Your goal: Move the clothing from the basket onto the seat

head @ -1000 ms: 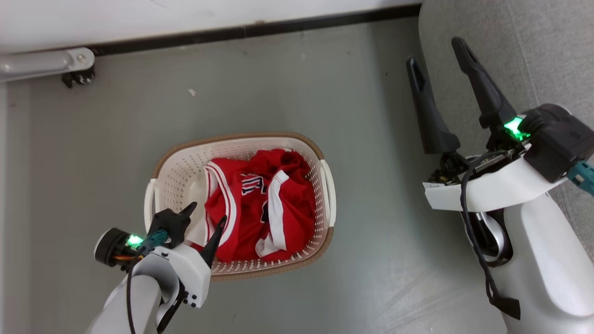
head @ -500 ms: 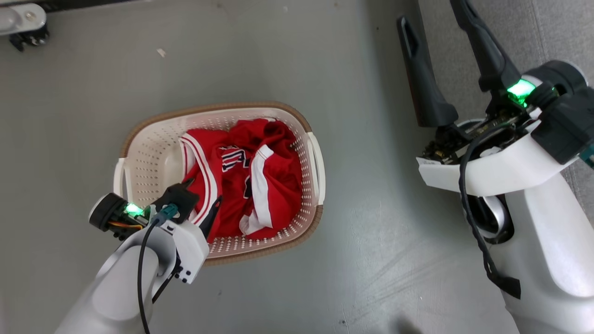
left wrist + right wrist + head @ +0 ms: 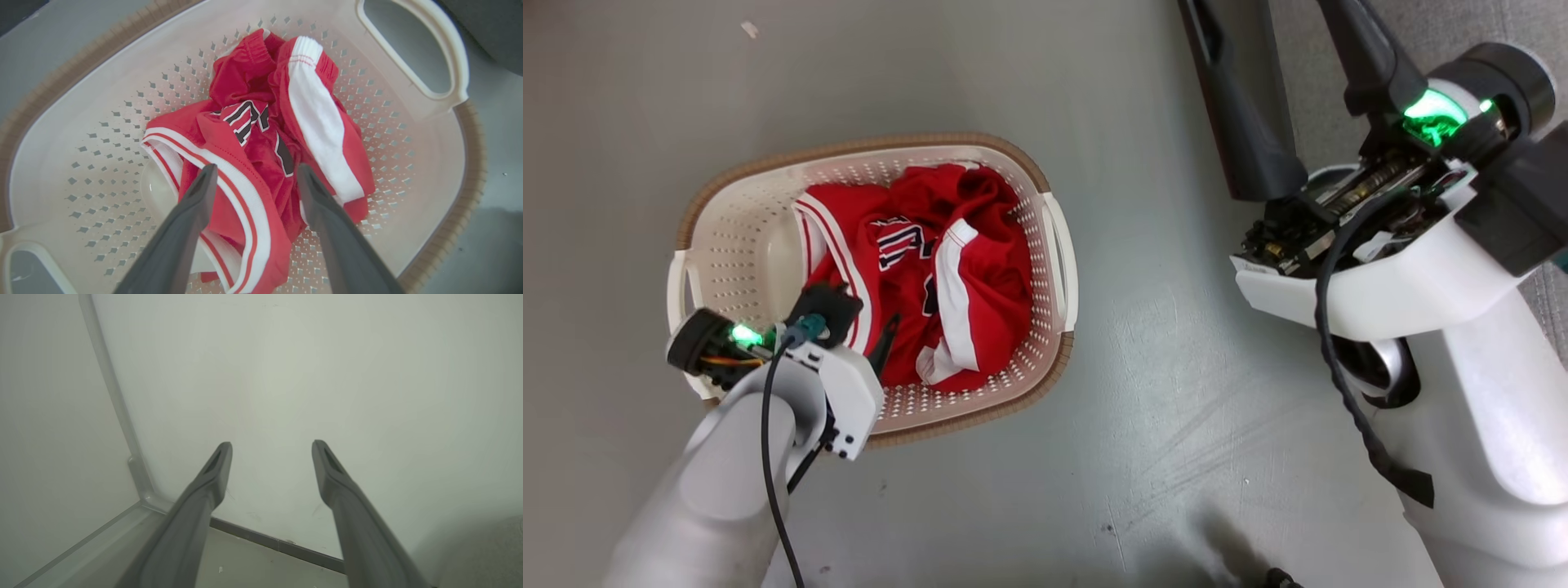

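The cream basket with a brown rim stands on the grey floor. Inside lies the red clothing: a jersey with black lettering and striped trim, and shorts with a broad white stripe. My left gripper reaches down into the basket's near left corner. Seen from the left wrist, the left gripper is open, its fingers straddling the jersey's striped hem, with the shorts to the right. My right gripper is open and raised at the edge of the grey seat, holding nothing.
Bare grey floor lies between basket and seat. A small pale scrap lies on the floor at the far left. Ahead of the right gripper are a white wall and a dark baseboard.
The whole head picture has shifted, so the camera has moved. My left gripper has gone lower into the basket over the jersey. Both grippers stay open.
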Tool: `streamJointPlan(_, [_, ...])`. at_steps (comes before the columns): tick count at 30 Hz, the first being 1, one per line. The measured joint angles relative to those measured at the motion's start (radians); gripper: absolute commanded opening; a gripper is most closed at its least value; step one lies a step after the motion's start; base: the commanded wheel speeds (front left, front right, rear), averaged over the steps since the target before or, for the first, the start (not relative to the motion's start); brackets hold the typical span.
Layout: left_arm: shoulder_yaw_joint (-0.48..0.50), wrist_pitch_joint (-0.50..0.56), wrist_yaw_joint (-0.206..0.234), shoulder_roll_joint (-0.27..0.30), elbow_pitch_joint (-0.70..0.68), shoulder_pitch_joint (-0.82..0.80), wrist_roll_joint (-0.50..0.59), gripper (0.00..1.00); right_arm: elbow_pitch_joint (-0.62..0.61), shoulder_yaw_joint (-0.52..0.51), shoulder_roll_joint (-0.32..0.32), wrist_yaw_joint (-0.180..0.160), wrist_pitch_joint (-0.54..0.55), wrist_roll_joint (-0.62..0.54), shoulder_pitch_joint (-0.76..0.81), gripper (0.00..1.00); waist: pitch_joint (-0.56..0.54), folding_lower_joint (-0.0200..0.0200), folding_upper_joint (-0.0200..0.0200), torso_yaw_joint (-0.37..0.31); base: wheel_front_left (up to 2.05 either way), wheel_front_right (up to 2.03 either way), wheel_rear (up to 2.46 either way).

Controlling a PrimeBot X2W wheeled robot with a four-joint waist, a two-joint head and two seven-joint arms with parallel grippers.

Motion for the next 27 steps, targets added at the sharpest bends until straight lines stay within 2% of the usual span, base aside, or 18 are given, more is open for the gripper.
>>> streamJointPlan(5, [-0.001, 0.010, 0.000, -0.002, 0.025, -0.029, -0.001, 1.00, -0.020, 0.009, 0.000, 0.000, 0.000, 0.008, -0.029, 1.00, 0.033, 0.0000, 0.0000, -0.009, 0.00, 0.00, 0.00])
streamJointPlan(15, [-0.023, 0.026, 0.021, 0.032, 0.068, -0.094, 0.051, 0.99, -0.027, 0.024, -0.001, 0.000, -0.001, 0.029, -0.049, 1.00, 0.091, 0.0000, 0.0000, -0.023, 0.00, 0.00, 0.00])
streamJointPlan(16, [-0.027, 0.027, 0.028, 0.032, 0.077, -0.100, 0.060, 0.00, -0.027, 0.024, -0.001, 0.000, -0.001, 0.030, -0.053, 1.00, 0.101, 0.0000, 0.0000, -0.026, 0.00, 0.00, 0.00])
streamJointPlan(27, [0.015, -0.020, 0.050, 0.020, 0.075, -0.126, 0.025, 0.00, -0.022, 0.022, -0.001, 0.000, -0.001, 0.036, -0.089, 1.00, 0.118, 0.0000, 0.0000, -0.027, 0.00, 0.00, 0.00])
